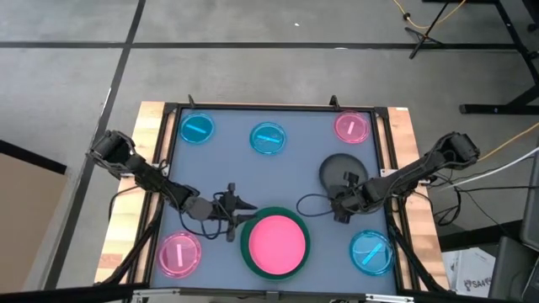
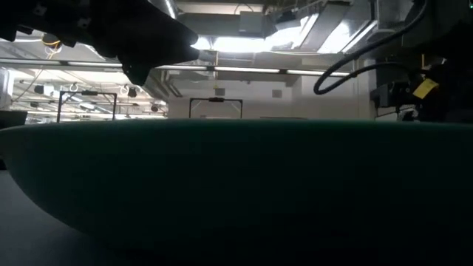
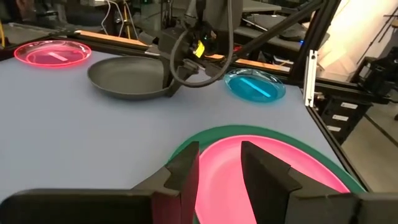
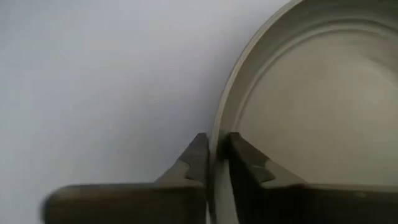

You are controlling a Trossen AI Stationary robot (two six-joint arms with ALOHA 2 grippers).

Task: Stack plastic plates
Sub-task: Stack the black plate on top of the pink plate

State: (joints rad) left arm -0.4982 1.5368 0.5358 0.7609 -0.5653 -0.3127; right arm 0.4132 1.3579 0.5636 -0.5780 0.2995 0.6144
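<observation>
The medium pink plate (image 1: 274, 242) lies inside the large dark green plate (image 1: 246, 244) near the table's near edge; the green plate's wall (image 2: 236, 185) fills the low view. My left gripper (image 3: 219, 174) is open, just left of these two at their left rim (image 3: 186, 146). The dark grey plate (image 1: 339, 168) rests flat on the table, right of centre. My right gripper (image 4: 215, 152) is shut on its near rim. Small translucent blue plates (image 1: 197, 129) (image 1: 268, 138) (image 1: 371, 251) and pink striped ones (image 1: 351, 126) (image 1: 179, 254) lie around the table. My right gripper pinches the dark grey plate's rim (image 4: 219, 134) at its near edge, one finger (image 4: 245, 162) inside the dish and one finger (image 4: 196, 158) outside. The fingers come slanting down from the table's right and near side. The plate (image 3: 127, 76) lies on the table.
The table is framed by black rails (image 1: 278, 106) and wooden side boards (image 1: 126, 220). A cable (image 1: 307, 202) loops from the right arm over the table between the grey plate and the green plate. Bare table surface (image 1: 227, 164) lies at centre left.
</observation>
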